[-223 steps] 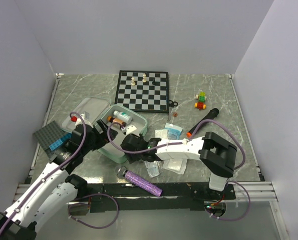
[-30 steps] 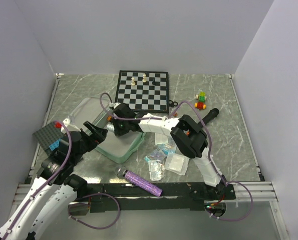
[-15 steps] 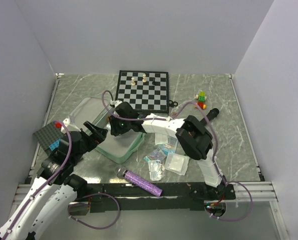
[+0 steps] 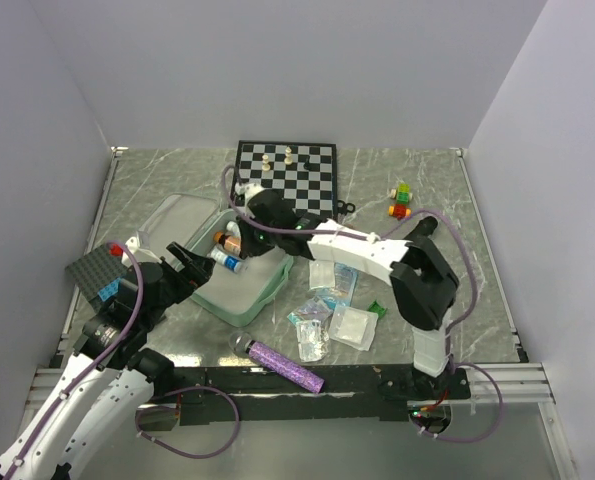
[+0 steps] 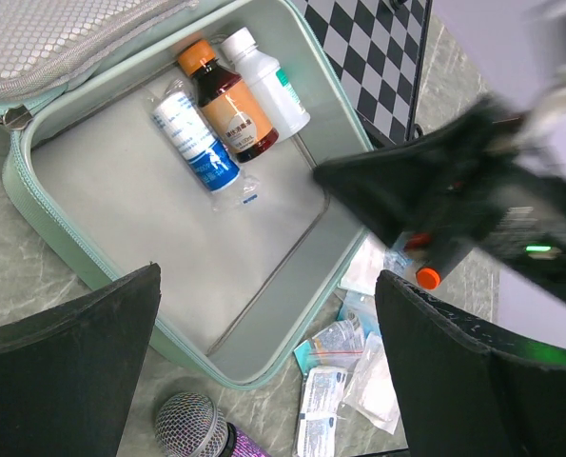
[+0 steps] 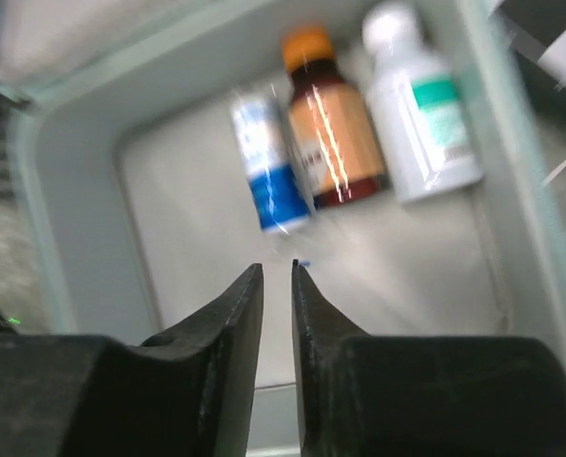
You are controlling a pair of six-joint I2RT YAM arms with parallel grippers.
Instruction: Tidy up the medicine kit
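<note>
Top view: the medicine kit (image 4: 265,295) lies open, left of centre and just near the chessboard (image 4: 285,185). Its shell is mint-green and its lid (image 4: 177,218) is folded back to the far left. The left gripper (image 4: 184,262) hangs at its near left edge. The right gripper (image 4: 242,228) is over its far end.

Left wrist: the kit has grey lining, with three bottles (image 5: 227,105) lying side by side at the far end. The jaws are spread wide and empty.

Right wrist: the fingers (image 6: 235,314) are almost pressed together with a thin gap and pinch nothing. They are above bare lining near the bottles.
</note>
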